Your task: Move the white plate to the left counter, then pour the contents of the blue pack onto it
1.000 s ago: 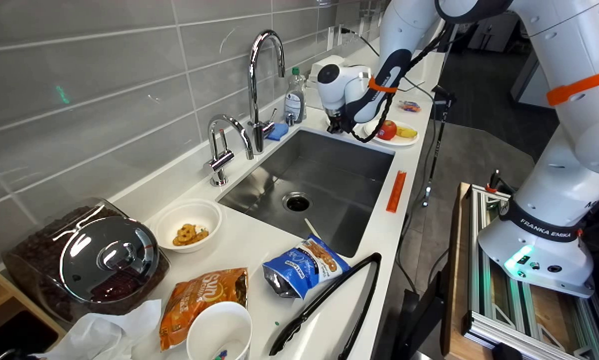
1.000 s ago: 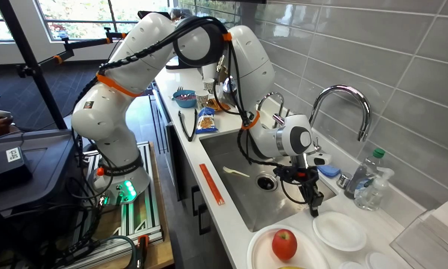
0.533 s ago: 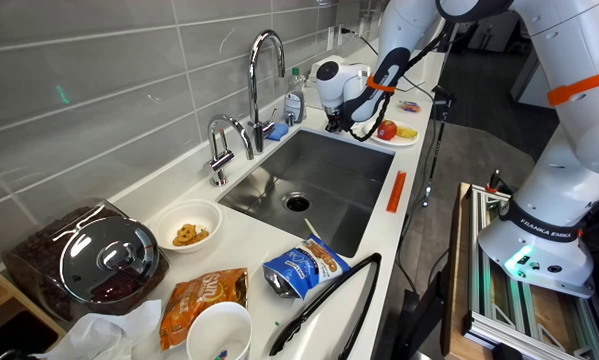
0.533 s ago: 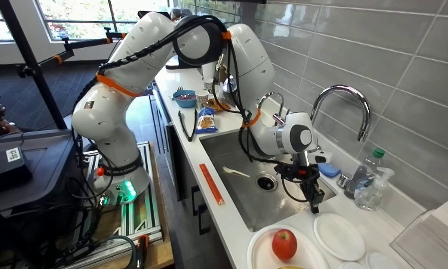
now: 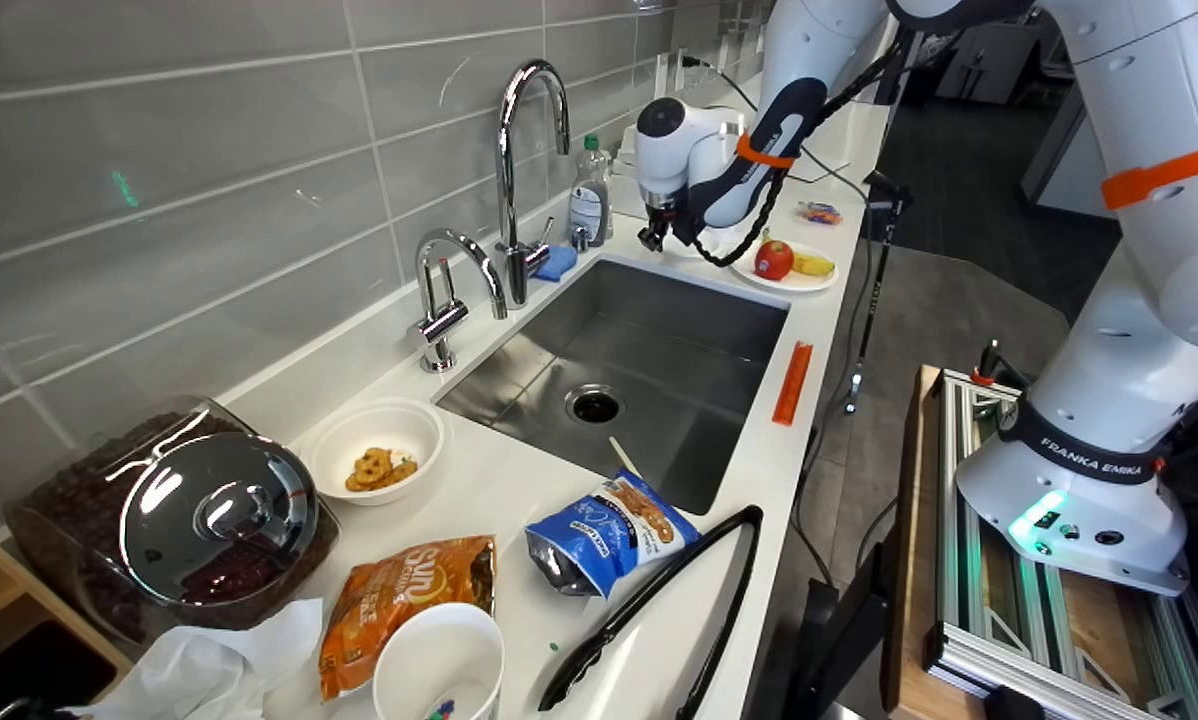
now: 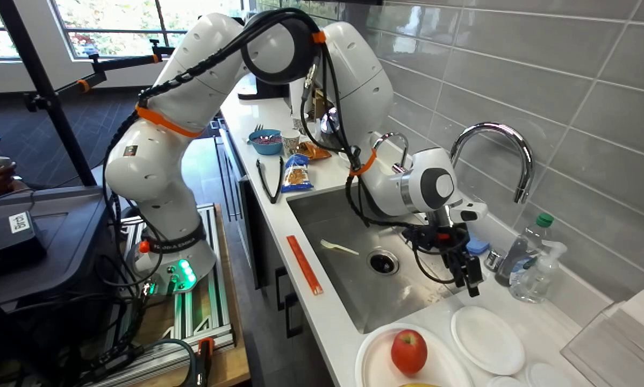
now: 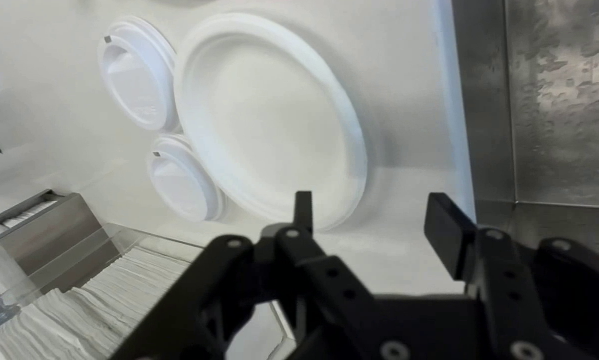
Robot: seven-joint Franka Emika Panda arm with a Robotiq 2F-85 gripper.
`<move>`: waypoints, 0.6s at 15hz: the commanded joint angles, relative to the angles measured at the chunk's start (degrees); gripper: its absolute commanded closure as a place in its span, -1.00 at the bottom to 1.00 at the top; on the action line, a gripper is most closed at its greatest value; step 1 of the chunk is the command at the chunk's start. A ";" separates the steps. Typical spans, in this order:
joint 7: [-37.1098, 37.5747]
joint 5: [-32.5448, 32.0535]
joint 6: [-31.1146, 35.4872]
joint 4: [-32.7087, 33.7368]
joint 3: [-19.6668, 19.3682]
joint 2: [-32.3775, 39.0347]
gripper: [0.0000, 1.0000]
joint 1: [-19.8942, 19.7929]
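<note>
The white plate (image 6: 487,340) lies flat on the narrow counter just past the sink; the wrist view shows the plate (image 7: 274,120) bare inside. Above its sink-side rim, apart from it, hangs my gripper (image 6: 470,285). Seen from the wrist, the gripper (image 7: 373,220) is open, with the plate's rim and countertop showing between its fingers. One finger overlaps the plate's lower edge in that view. The blue pack (image 5: 609,530) rests on the left counter (image 5: 499,560), across the sink from the gripper; its silvery end faces away from the sink. What is inside the pack cannot be seen.
Between plate and left counter lies the steel sink (image 6: 349,290). Beside the plate are a dish with an apple (image 6: 409,352), cup lids (image 7: 134,85) and a napkin holder (image 7: 59,225). Around the pack are black tongs (image 5: 649,590), an orange bag (image 5: 409,600) and a bowl (image 5: 331,440). A tall faucet (image 5: 507,160) rises behind.
My gripper has lifted away from the plate's rim, shifting toward the tiled wall, and its jaws have opened. The plate slid slightly away from the gripper and now lies still.
</note>
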 commanded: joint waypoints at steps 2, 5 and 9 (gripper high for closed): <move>0.00 1.86 3.34 0.86 -1.81 1.38 -0.97 -0.37; -1.16 3.58 3.38 1.74 -1.93 2.62 -1.00 -1.15; -1.75 5.94 3.24 2.99 -2.43 4.23 -1.00 -1.33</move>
